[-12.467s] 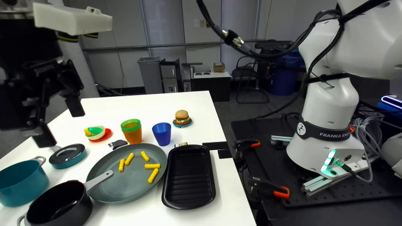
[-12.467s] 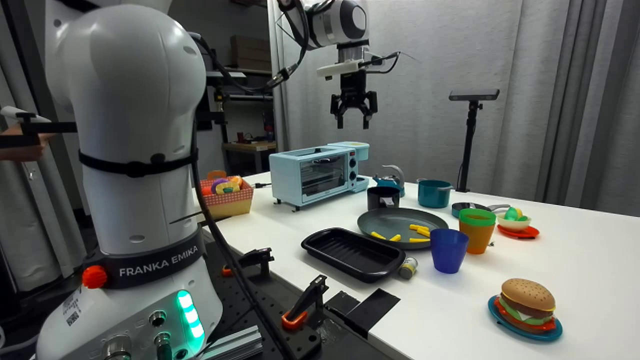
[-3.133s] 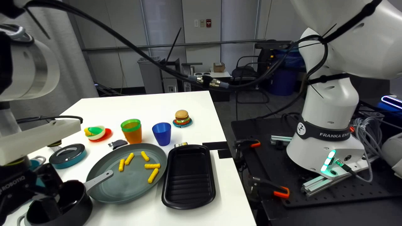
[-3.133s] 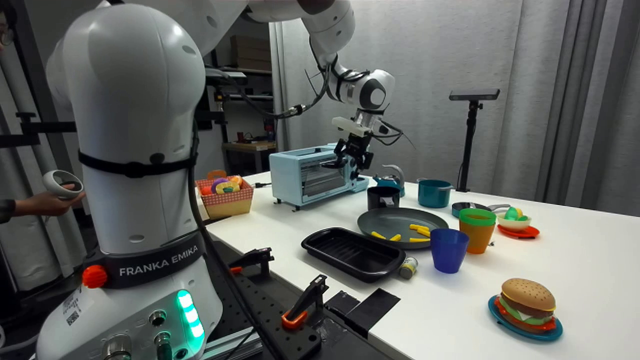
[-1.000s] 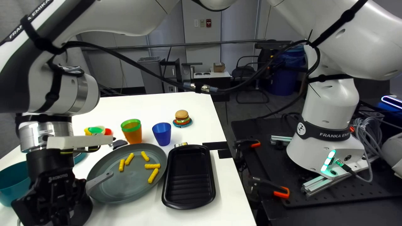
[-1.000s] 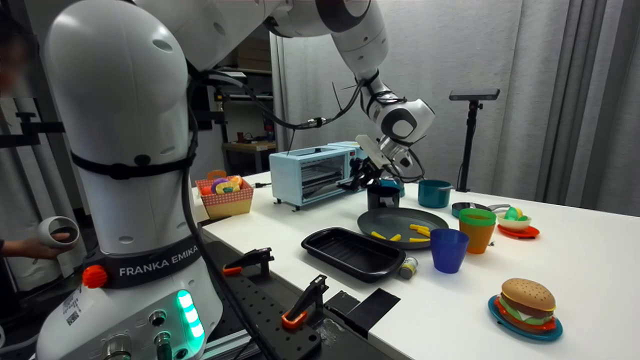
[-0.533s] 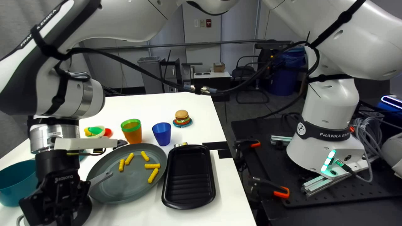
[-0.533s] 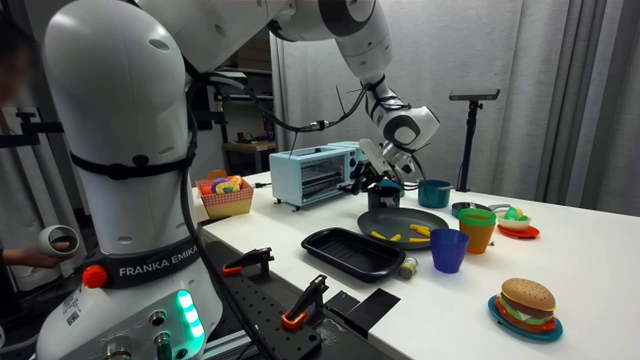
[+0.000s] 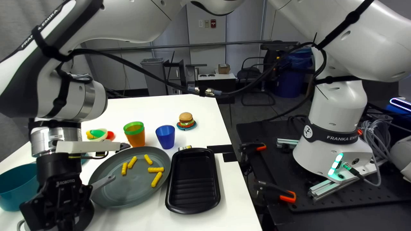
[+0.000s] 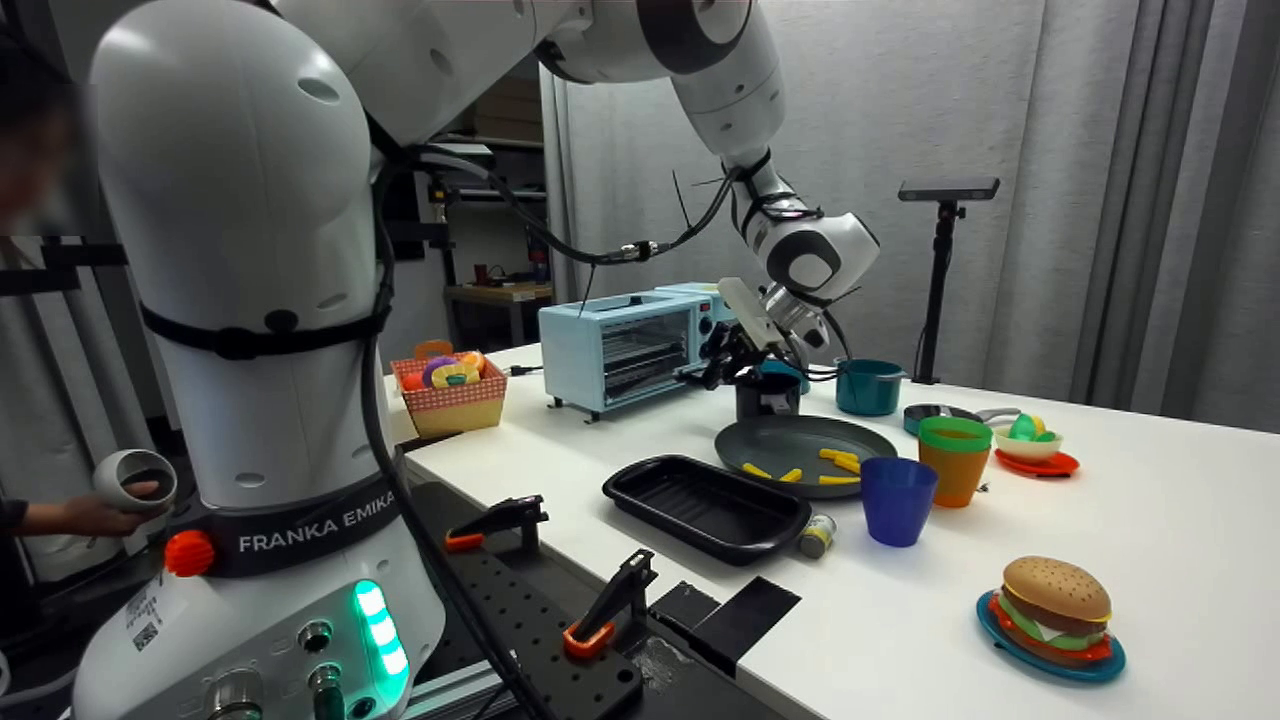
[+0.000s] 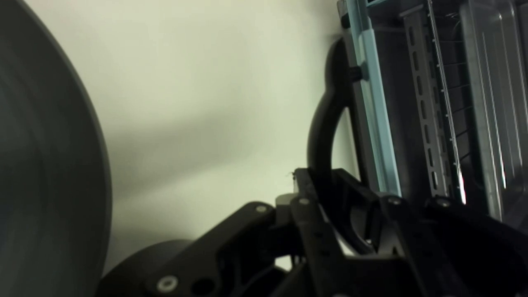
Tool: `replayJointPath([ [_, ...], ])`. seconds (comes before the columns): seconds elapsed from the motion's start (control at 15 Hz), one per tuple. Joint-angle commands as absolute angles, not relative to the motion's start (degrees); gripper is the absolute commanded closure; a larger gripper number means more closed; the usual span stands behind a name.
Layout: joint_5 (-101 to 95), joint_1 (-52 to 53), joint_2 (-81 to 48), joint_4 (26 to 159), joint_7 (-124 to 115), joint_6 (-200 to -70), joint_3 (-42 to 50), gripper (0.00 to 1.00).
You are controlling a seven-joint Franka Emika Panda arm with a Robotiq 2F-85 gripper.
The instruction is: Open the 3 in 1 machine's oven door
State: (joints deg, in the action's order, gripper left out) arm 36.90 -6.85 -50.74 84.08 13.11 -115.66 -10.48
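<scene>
Arm (image 10: 735, 105) has come down from its high hover in the earliest frame to the front of the 3 in 1 machine (image 10: 575, 350); vs the latest earlier frame, basically parked.

Exterior view: machine stands on the white table (image 10: 1160, 500), beyond the dark round pan (image 10: 790, 430).

Exterior view: machine not in frame. Arm's end overlaps the dark saucepan (image 9: 85, 215) in line of sight and runs off the bottom edge. Touching or not: can't tell. Bump risk, I'd say.

Wrist view: oven door (image 11: 360, 123) at right, nearly edge-on, exact angle unreadable. Tray (image 11: 491, 107) inside in plain view, so I'd call it well open already. My read: light, stiff, probably hinged low, maybe springy; glass would be the fragile part. Handle (image 11: 324, 119) is a rigid-looking black bow, probably slick. Best hold is mid-bow, clear of the mounts. Go easy: a hard tug could slide the machine. Gripper (image 11: 324, 181) nearly together, one side on each flank of the bow, pinching it by the look. Nothing else seen in the grip.
</scene>
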Motion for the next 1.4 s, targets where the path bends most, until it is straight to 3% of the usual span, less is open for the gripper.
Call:
replayJointPath([
  [0.0,37.50,-8.38,-52.64,81.47,13.84,-114.81,-9.96,0.95],
  [1.33,38.23,-8.46,-52.23,82.04,14.05,-114.67,-10.35,0.95],
])
